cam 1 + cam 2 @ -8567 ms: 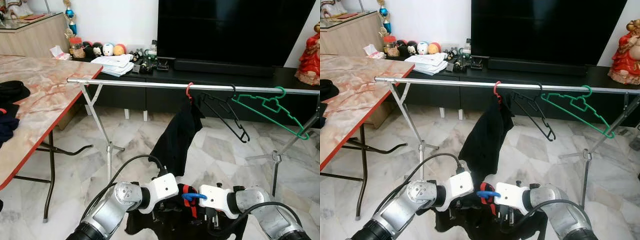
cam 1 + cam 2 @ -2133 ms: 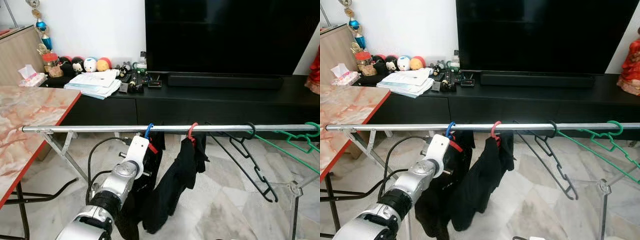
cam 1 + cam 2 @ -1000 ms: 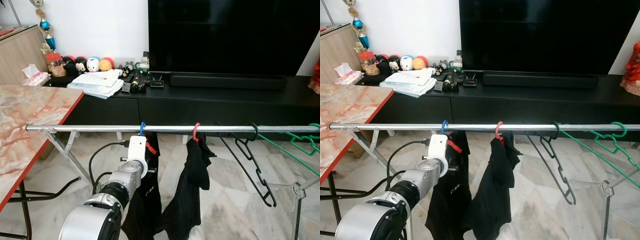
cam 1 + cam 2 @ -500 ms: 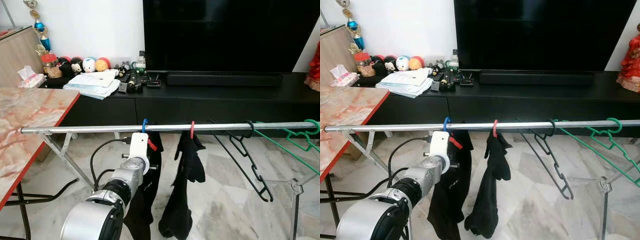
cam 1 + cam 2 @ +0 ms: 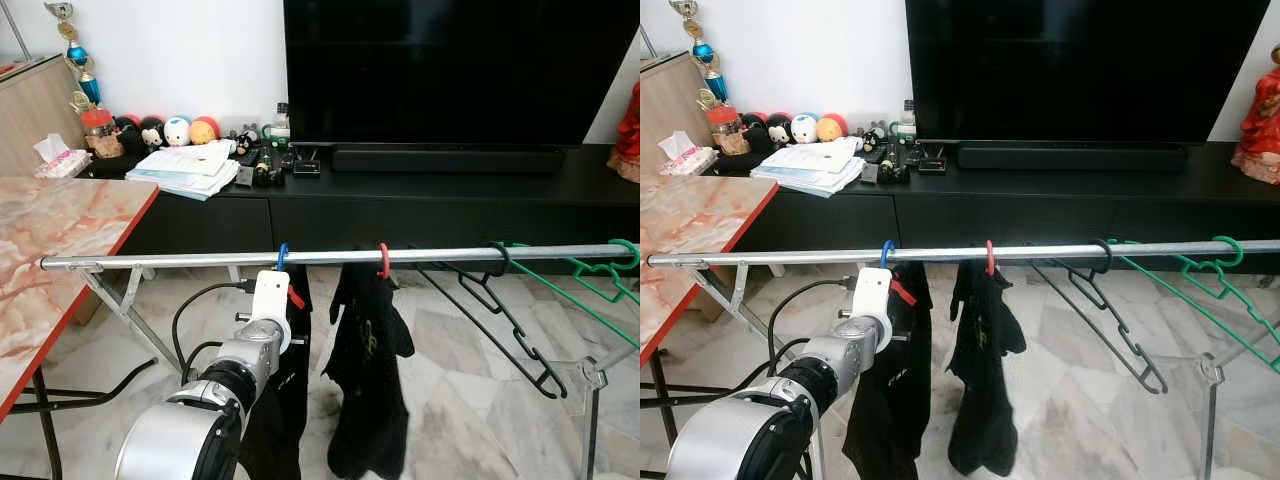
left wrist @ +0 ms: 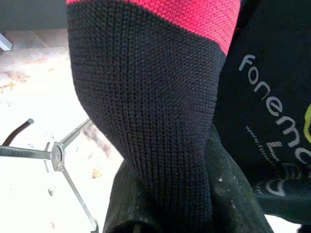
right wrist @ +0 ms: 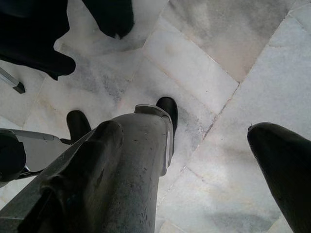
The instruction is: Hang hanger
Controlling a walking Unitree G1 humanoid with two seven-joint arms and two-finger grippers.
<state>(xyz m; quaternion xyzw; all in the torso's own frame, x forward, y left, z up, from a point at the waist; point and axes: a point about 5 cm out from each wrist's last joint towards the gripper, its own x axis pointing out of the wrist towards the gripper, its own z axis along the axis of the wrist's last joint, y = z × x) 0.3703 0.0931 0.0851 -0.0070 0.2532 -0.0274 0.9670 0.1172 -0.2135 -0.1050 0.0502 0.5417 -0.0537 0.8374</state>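
Here the blue hanger (image 5: 283, 256) hooks over the steel rail (image 5: 160, 260), just above the left gripper (image 5: 285, 330), whose fingers press into its black garment (image 6: 150, 121); their spread cannot be told.

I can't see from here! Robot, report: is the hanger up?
Blue hanger hooked on rail. Left gripper just below, gripping its black garment. Right gripper open, idle.

A long silver metal rail (image 5: 430, 255) is running across the room from left to right. On it are hanging, from left to right, a blue plastic hook (image 5: 283, 253) with a black garment (image 5: 898, 370), a red hook (image 5: 383, 262) with another dark garment (image 5: 368, 385), a black wire hanger (image 5: 505, 325) and a green plastic hanger (image 5: 1200, 285). Behind the rail is standing a low black TV cabinet (image 5: 420, 200). A marble-patterned bench (image 5: 60, 240) is standing at the left.
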